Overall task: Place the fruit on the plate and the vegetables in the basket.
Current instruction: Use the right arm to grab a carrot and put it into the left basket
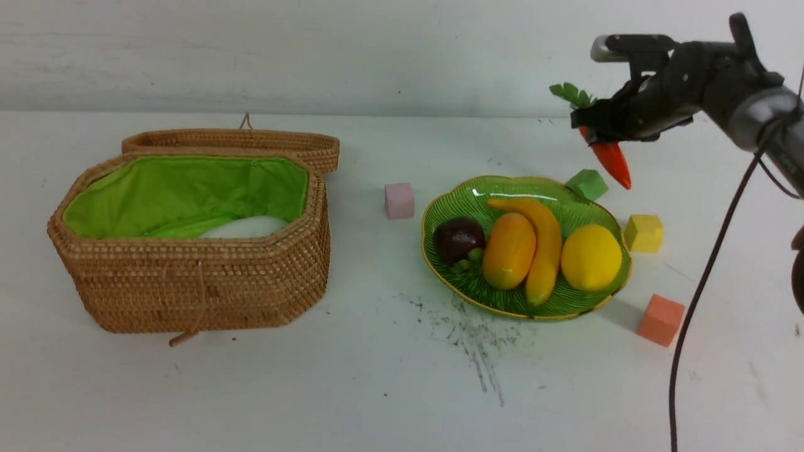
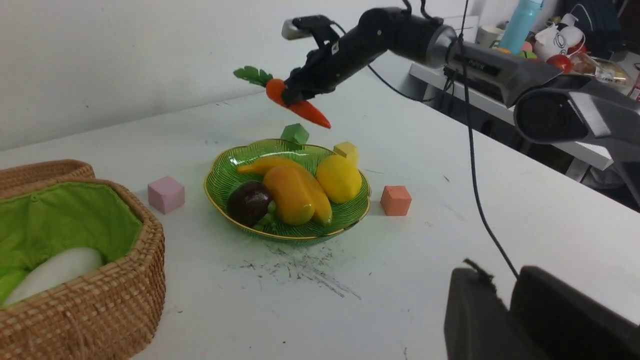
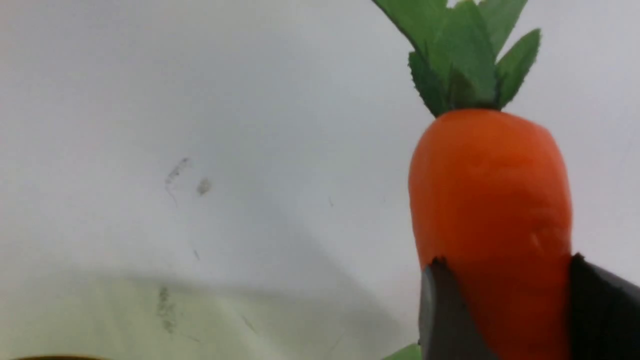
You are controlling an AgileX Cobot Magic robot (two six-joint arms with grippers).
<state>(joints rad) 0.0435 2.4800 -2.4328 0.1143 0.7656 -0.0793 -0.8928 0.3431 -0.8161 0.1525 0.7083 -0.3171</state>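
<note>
White wall and a scuffed white counter (image 1: 389, 376) frame the scene. On the right arm, the jaws are clamped on the carrot (image 1: 612, 160), which is held in the air at about 1 o'clock from the plate (image 1: 440, 216), tip slanting down, leaves pointing away. The grip sits across the thick upper body, just below the leaves (image 3: 460, 55). The carrot is judged light, stiff and glossy, so slipping is likely if it is pinched near the tapered tip; the broad shoulder is the better hold. The leaves look thin and bendable and are best left alone. Banana (image 1: 543, 251), mango (image 1: 509, 251), lemon (image 1: 590, 257) and mangosteen (image 1: 457, 238) are seen on the plate. The basket (image 1: 188, 295) stands open at 9 o'clock from the plate, with the radish (image 1: 248, 227) inside. Whether the left arm's jaws are apart or together cannot be told.
</note>
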